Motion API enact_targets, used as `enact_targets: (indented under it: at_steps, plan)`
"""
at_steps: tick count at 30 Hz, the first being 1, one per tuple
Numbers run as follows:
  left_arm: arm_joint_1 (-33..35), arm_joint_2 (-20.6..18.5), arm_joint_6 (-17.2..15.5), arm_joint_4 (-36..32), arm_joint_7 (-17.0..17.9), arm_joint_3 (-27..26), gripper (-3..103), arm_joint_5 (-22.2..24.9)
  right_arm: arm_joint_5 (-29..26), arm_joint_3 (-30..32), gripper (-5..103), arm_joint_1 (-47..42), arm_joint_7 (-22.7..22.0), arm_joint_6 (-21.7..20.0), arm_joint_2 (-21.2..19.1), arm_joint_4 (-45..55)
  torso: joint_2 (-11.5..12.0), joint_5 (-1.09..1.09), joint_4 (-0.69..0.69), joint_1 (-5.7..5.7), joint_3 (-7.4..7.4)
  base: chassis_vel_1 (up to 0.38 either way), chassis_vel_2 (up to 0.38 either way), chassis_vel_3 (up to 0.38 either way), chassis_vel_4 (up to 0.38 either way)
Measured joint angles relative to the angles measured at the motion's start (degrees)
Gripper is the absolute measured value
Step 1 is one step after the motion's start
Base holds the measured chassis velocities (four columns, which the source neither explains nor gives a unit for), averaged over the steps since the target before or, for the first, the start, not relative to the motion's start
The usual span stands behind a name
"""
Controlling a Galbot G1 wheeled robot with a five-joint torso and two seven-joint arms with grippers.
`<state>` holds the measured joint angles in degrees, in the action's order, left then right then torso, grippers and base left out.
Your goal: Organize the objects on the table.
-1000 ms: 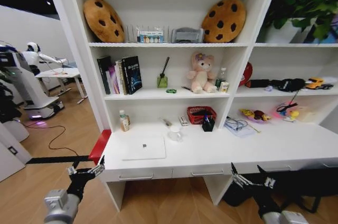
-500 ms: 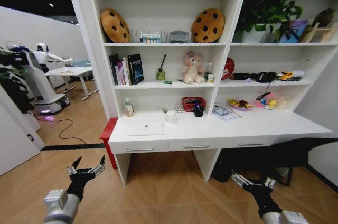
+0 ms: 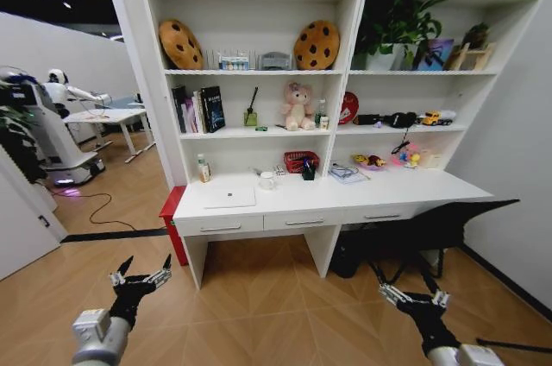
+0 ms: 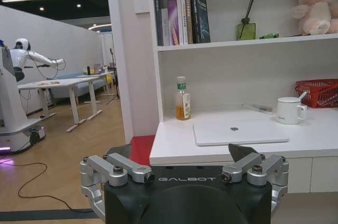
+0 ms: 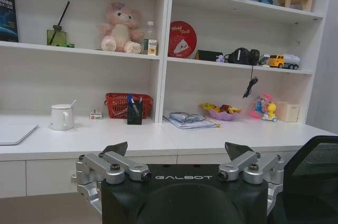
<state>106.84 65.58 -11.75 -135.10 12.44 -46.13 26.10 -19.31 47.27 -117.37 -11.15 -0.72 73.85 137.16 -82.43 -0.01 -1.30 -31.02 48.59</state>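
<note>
The flat, slim silver laptop (image 3: pixel 229 197) lies closed near the left front corner of the smooth white tabletop (image 3: pixel 379 195), with a white ceramic mug (image 3: pixel 267 180) behind it and a red mesh basket (image 3: pixel 299 161) against the back edge. The left hand (image 3: pixel 141 275) and right hand (image 3: pixel 408 290), black bodies with jointed metal fingers, are held out level in front of the desk, higher than its top, well apart from the tabletop. Both are released, fingers spread and grasping nothing.
</note>
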Motion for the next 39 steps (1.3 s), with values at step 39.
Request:
enact_targets:
  at_steps: [39]
  plan:
    - [0.0, 0.0, 0.0, 0.0, 0.0, 0.0, 100, 0.0, 0.0, 0.0, 100, 0.0, 0.0, 0.0, 0.0, 0.0, 0.0, 0.01, -0.03, 0.07, -0.03, -0.039, -0.051, 0.066, 0.052]
